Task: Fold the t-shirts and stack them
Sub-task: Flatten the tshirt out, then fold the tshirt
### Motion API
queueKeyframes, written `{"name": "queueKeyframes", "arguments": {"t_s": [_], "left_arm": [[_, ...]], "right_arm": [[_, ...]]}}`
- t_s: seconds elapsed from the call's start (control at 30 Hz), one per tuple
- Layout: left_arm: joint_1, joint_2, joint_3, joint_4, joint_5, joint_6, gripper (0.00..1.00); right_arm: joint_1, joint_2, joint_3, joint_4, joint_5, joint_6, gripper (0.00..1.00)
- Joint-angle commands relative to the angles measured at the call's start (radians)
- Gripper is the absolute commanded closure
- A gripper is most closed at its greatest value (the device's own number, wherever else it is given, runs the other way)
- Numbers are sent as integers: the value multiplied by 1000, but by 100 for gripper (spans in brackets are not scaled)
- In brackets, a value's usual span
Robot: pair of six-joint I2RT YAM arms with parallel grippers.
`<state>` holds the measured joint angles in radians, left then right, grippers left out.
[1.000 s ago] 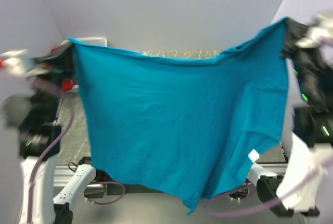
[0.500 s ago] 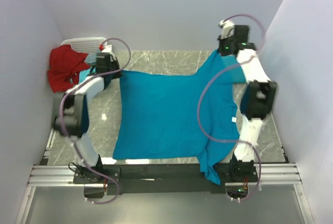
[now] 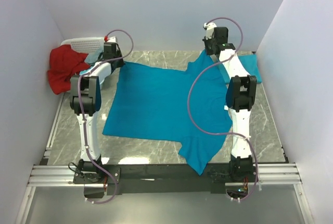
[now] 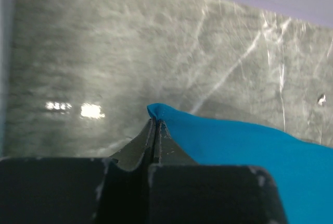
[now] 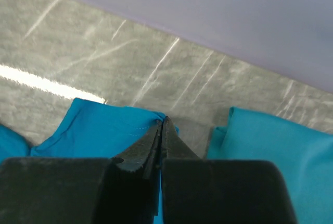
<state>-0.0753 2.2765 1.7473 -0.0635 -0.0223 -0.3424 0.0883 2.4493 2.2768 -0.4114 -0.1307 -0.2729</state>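
- The top view shows the whole shirt (image 3: 156,104) spread mostly flat on the table (image 3: 67,130), between the two arms. Its near right part reaches the dark rail (image 3: 156,174) at the table's near edge.
- The same view places the left gripper (image 3: 118,61) at the shirt's far left corner and the right gripper (image 3: 207,52) at its far right corner. Both are low near the back wall. The fingertips are too small here to show how they stand.
- The left wrist view shows this clearly. The left gripper (image 4: 155,123) has its jaws pressed together, with a peak of shirt (image 4: 250,151) pinched between the tips and lifted slightly off the marble.
- The right wrist view shows the same for the right gripper (image 5: 161,125), whose jaws are clamped on a bunched fold of the shirt (image 5: 104,122).
- A folded shirt (image 5: 270,140) lies just beside that grip and is not touching the fingers. From above, the folded shirt (image 3: 251,67) sits at the far right of the table, outside the right arm.
- Only the top view shows a red cloth (image 3: 65,67) heaped at the far left. It lies against a white basket (image 3: 83,41) and well apart from the spread shirt.
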Motion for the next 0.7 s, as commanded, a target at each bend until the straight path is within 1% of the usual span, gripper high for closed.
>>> {"name": "queueKeyframes", "arguments": {"t_s": [0.0,0.2,0.33,0.43,0.5,0.6,0.67], "left_arm": [[31,-6,58,8,-25,9,100],[40,-22,55,42,38,97,100],[42,-20,61,45,53,128,100],[43,-18,57,56,51,149,100],[43,-20,49,56,68,164,100],[43,-44,8,111,102,180,100],[43,-83,-54,166,111,186,100]], "right_arm": [[-15,-113,7,92,8,37,100],[-15,-216,-105,103,-61,51,100],[-15,-311,-224,123,-112,58,100],[-15,-398,-356,148,-150,63,100],[-15,-453,-399,154,-178,66,100],[-12,-510,-473,155,-204,60,100],[-7,-549,-531,157,-214,55,100]]}}
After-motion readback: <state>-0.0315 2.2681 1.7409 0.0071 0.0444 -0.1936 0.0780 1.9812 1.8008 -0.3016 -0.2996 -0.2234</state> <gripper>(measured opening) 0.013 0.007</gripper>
